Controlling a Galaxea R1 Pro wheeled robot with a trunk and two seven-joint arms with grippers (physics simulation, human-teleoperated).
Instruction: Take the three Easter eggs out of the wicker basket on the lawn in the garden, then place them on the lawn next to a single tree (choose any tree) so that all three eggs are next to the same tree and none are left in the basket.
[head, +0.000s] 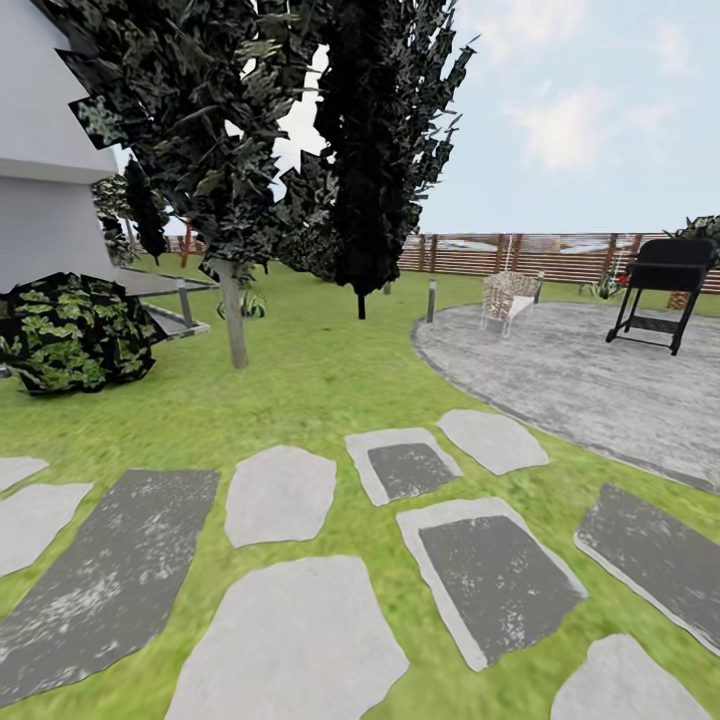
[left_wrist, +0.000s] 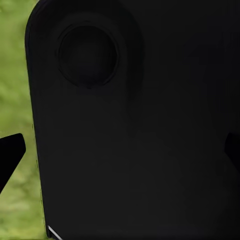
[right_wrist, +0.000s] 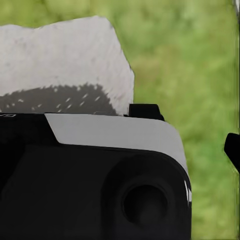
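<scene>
Of the left gripper (left_wrist: 120, 155) I could make out just two black finger points, one at each edge of its wrist picture, set wide apart, so it looked spread, with nothing between them but a big matte black rounded body with a round recess pressed into it. A strip of blurred green lawn (left_wrist: 15, 100) ran beside that body. Of the right gripper I saw one dark fingertip (right_wrist: 232, 150) at the picture's edge and no partner, so I could not tell how its jaws stood. Near it sat another black rounded housing with a pale grey top panel and a round socket, and beyond that a rough, pale stepping stone (right_wrist: 60, 65) with a ragged edge, lying on grass.

From the head camera the garden opened out. I counted about a dozen flat irregular paving slabs (head: 280, 495) sunk in the mottled lawn, some light grey, some dark and speckled. A straight grey-brown trunk of a tree (head: 234, 315) rose from the grass under a dark leafy crown, with a narrow black cypress (head: 365, 150) close behind. A round gravelly grey patio (head: 590, 375) held one woven chair (head: 508, 297) and one black grill (head: 660, 290). A slatted brown fence (head: 560, 255) closed the back; a leafy bush (head: 75, 335) sat by the white house wall (head: 45, 200).
</scene>
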